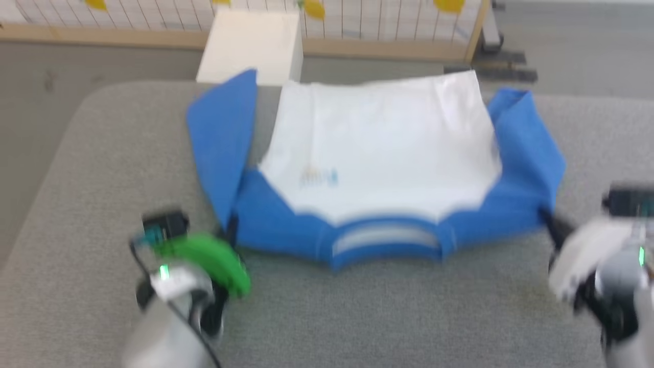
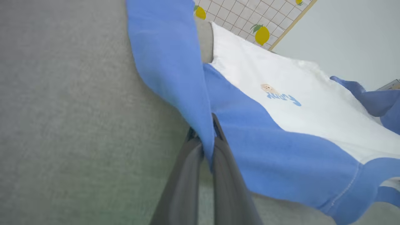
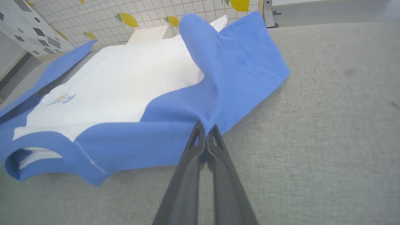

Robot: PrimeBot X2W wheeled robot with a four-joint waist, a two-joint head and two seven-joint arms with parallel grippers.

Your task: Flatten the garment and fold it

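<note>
I have the garment (image 1: pixel 383 148) lying on the grey padded table (image 1: pixel 357 317) in the middle of the head view, collar toward the bottom edge and white hem toward the top; it looks mostly flat, though both blue sleeves stand up in ridges at its left and right sides.

The left gripper (image 2: pixel 203 132) is closed on blue cloth where the sleeve meets the shoulder, a fold of it pinched between the two dark fingers; the right gripper (image 3: pixel 204 132) is clamped the same way on the opposite shoulder seam, fingers pressed together with cloth gathered at their tips.

What matters for the next move, as I judge it: the shoulder line runs left to right across the frame between the two grips, and the body runs away up-frame from both; the shirt lies ahead of and inward from each pair of fingers, so each arm serves its own side.

Both forearms enter from the lower corners of the head view, which is blurred; the fingers are held well above the table, angled up-frame and slightly inward.

A white box (image 1: pixel 250 46) stands beyond the hem.
</note>
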